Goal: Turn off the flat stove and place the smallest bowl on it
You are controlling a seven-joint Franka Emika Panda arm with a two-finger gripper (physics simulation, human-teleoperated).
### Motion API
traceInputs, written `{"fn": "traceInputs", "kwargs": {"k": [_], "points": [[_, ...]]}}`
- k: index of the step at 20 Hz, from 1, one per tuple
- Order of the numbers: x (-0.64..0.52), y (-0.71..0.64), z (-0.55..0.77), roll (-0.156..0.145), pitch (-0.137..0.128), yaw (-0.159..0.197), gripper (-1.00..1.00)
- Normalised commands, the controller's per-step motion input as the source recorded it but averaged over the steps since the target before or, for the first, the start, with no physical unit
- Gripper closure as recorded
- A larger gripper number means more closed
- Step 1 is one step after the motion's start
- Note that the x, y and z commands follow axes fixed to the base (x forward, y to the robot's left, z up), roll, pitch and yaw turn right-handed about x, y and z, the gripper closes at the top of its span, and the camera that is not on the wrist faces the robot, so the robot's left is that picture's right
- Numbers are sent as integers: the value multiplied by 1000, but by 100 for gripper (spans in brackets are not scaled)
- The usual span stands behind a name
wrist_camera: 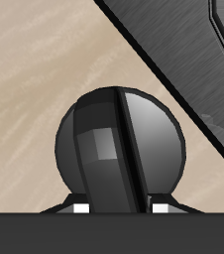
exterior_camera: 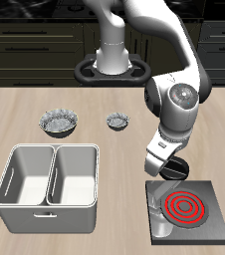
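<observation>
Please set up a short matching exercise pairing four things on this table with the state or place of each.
Things:
1. flat black stove
2. black round knob
3. small silvery fluted bowl
4. grey double-compartment bin

States or places:
A. empty, near the table's front edge
B. rings glowing red
C. just in front of the gripper
D. on the bare table, far back from the stove

Pairs: 1-B, 2-C, 3-D, 4-A
</observation>
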Motion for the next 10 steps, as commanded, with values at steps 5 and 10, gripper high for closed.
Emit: {"fn": "traceInputs", "kwargs": {"k": [5, 10], "points": [[54, 64, 112, 4, -28, -63, 100], [22, 48, 139, 6, -17, -72, 100]]}}
